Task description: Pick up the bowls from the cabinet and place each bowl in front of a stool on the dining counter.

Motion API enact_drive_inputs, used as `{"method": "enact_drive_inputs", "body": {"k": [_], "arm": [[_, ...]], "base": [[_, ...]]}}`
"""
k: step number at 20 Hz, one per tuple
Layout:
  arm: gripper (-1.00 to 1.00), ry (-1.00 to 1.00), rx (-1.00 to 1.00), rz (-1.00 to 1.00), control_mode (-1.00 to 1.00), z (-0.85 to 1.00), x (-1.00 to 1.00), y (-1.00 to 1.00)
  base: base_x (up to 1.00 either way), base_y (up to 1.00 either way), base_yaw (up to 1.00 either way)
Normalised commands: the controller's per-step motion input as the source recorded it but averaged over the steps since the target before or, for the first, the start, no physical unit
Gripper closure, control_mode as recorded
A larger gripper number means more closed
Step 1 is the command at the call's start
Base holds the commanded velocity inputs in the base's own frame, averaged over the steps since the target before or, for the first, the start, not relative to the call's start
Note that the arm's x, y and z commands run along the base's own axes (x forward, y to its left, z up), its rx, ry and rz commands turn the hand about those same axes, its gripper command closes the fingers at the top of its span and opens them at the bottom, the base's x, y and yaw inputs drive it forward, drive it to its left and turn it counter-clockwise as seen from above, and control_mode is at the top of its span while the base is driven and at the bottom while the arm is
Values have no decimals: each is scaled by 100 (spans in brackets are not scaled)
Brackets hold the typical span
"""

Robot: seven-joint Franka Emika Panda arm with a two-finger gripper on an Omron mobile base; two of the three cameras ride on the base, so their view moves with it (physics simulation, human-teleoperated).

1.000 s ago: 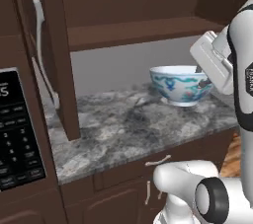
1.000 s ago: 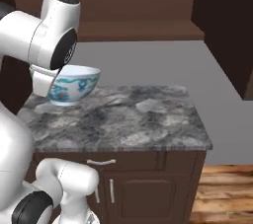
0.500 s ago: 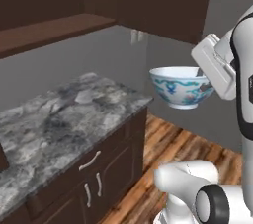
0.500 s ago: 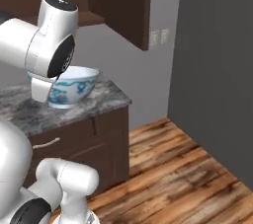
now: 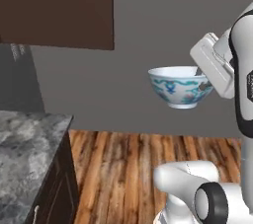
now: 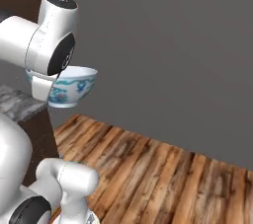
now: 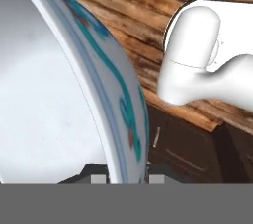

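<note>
Gripping the painted bowl (image 5: 180,87) by its rim — hand (image 5: 201,86) aloft.

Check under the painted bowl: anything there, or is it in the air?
The painted bowl hangs clear in the air, gripped at its rim. Below it lies wood plank floor; behind it, a plain grey wall. The bowl's inside is partly hidden by the arm.

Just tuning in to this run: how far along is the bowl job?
Done: the painted bowl is out of the cabinet. In hand: the gripper is shut on its rim, carrying it upright above the wood floor. Left: setting it on the dining counter. The second bowl's whereabouts can't be told.
</note>
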Motion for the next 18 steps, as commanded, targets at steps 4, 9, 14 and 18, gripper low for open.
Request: {"method": "enact_drive_inputs", "body": {"k": [4, 9, 14, 18], "arm": [[100, 0, 0, 0, 100, 0, 0, 0], [100, 0, 0, 0, 100, 0, 0, 0], [100, 0, 0, 0, 100, 0, 0, 0], [100, 0, 0, 0, 100, 0, 0, 0]], "base": [[0, -2, -93], [0, 0, -94], [0, 0, -95], [0, 0, -97]]}}
